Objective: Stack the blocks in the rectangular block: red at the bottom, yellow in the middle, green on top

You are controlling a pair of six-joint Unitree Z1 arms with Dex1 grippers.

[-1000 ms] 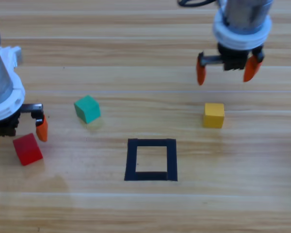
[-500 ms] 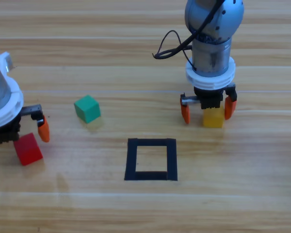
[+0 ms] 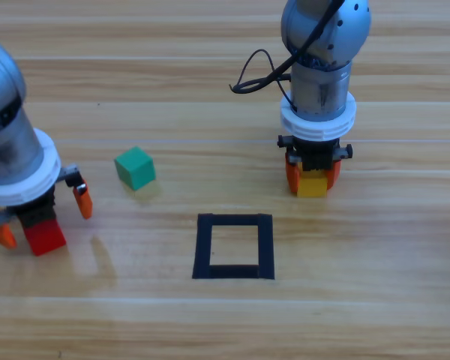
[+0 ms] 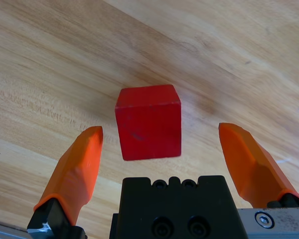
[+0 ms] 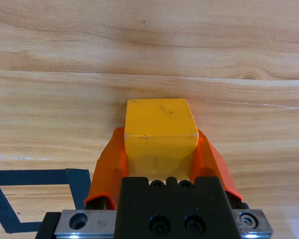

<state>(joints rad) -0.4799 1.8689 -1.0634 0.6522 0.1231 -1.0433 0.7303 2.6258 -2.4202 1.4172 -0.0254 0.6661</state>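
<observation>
The red block [image 3: 44, 236] [image 4: 149, 121] lies on the wood at the far left, between the spread jaws of my left gripper [image 3: 43, 220] [image 4: 164, 142], which is open and not touching it. My right gripper [image 3: 313, 176] [image 5: 161, 144] is shut on the yellow block [image 3: 312, 184] [image 5: 160, 128], up and to the right of the rectangular block [image 3: 234, 246] [image 5: 35, 178], a black tape outline. The green block [image 3: 135, 167] sits alone on the table, left of the outline and right of the left arm.
A black cable [image 3: 266, 71] loops off the right arm's left side. Bare wood lies inside the tape outline.
My right gripper came down around the yellow block and closed on it, nudging it slightly left. The left gripper sank lower over the red block, jaws still spread.
</observation>
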